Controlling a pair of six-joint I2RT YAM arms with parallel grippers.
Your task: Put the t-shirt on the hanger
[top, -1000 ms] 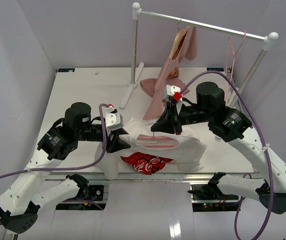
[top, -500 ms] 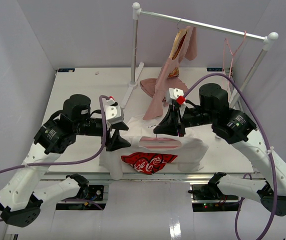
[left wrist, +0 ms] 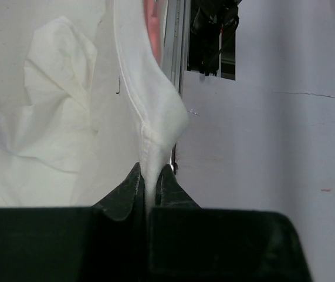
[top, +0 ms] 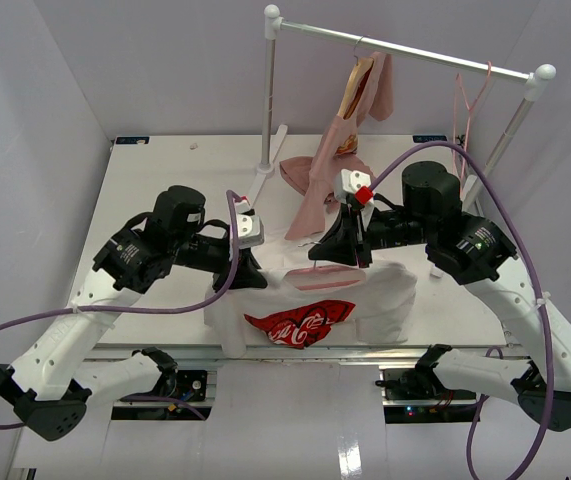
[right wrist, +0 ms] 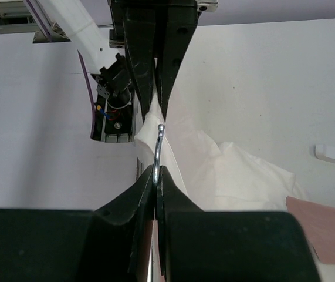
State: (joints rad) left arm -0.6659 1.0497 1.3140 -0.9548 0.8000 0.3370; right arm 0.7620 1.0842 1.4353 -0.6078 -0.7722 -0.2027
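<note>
T-shirt [left wrist: 155,117] pinched by left gripper [left wrist: 150,174]; right gripper [right wrist: 156,171] clamps hanger [right wrist: 158,148] hook, apparently.

The right pincer [right wrist: 156,171] was clamped on the thin metal hook of the hanger [right wrist: 158,144], which stuck out from between its tips. Directly ahead, the left pincer [right wrist: 157,106] pointed back at it, pinching white cloth of the t-shirt [right wrist: 237,176]. The cloth spread ahead and rightward over the white surface [right wrist: 273,76]. A pink patch [right wrist: 325,226] lay to the right.
</note>
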